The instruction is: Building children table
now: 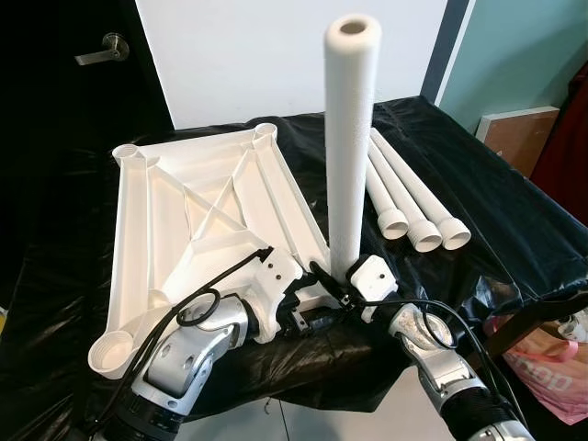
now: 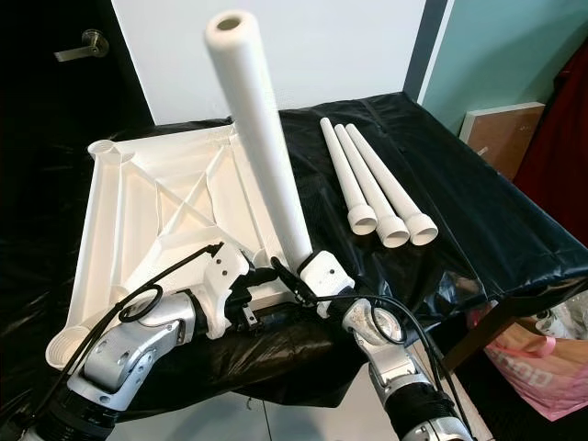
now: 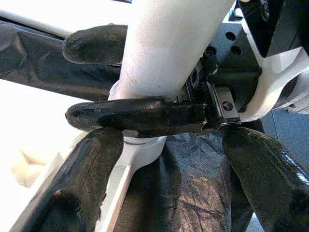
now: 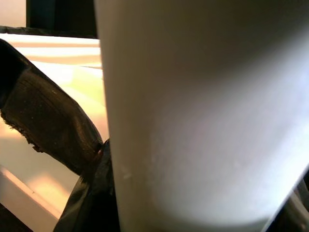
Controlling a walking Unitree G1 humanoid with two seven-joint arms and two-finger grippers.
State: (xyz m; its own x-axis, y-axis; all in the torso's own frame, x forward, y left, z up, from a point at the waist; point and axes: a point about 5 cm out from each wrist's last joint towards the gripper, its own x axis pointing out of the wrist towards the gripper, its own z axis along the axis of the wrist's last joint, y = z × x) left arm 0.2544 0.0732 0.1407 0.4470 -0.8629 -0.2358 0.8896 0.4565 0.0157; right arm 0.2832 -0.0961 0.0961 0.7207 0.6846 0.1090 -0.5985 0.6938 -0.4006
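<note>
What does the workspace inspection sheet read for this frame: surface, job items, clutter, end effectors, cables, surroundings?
Surface: black cloth covering the work table.
Job's things: white tabletop lying underside up; one table leg standing upright at its near corner socket; three spare legs lying side by side to the right.
Clutter: nothing seen on the cloth.
End effectors: right end effector closed around the upright leg's base; left end effector beside it, fingers apart.
Cables: black cables looping over both wrists.
Surroundings: dark door with lever handle, pink bag at floor right.
</note>
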